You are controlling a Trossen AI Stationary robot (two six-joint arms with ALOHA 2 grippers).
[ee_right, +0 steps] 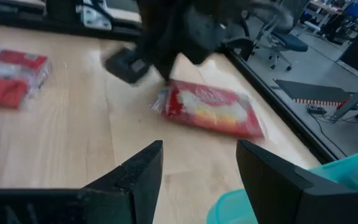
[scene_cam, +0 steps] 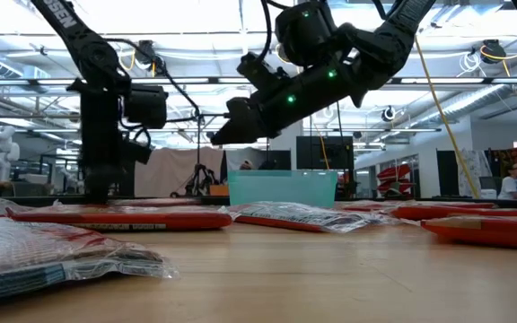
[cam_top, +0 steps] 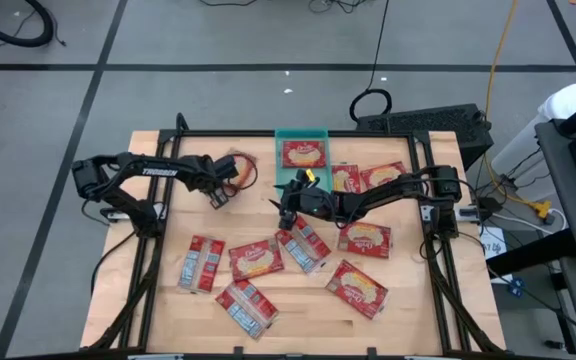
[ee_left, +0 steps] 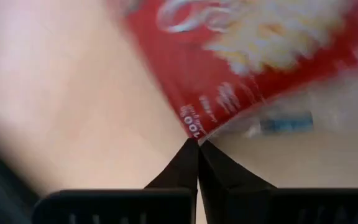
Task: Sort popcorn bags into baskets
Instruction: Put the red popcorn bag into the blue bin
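The left gripper's fingers (ee_left: 197,163) are clenched on the corner of a flat red plastic popcorn bag (ee_left: 253,56), upper left of the wooden table (cam_top: 168,300). Light, floppy and slippery, it suits an edge pinch. Right fingers (ee_right: 197,180) stand released near the teal rectangular plastic basket (cam_top: 301,133).

left pincer (ee_left: 197,144): closed | tips touching corner of popcorn bag (ee_left: 253,56) | table (ee_left: 61,93)

Grey floor (cam_top: 218,40) crossed by dark seam lines, black cables (cam_top: 18,25) looped far off behind the left gripper's side. Pale wooden tabletop (cam_top: 298,310) under everything. Beyond the right gripper, a yellow cable (cam_top: 498,60) and white equipment (cam_top: 568,115). Bright ceiling lights (scene_cam: 196,18), overhead rails, a seated person (scene_cam: 514,179), office chairs (ee_right: 284,40) farther back.
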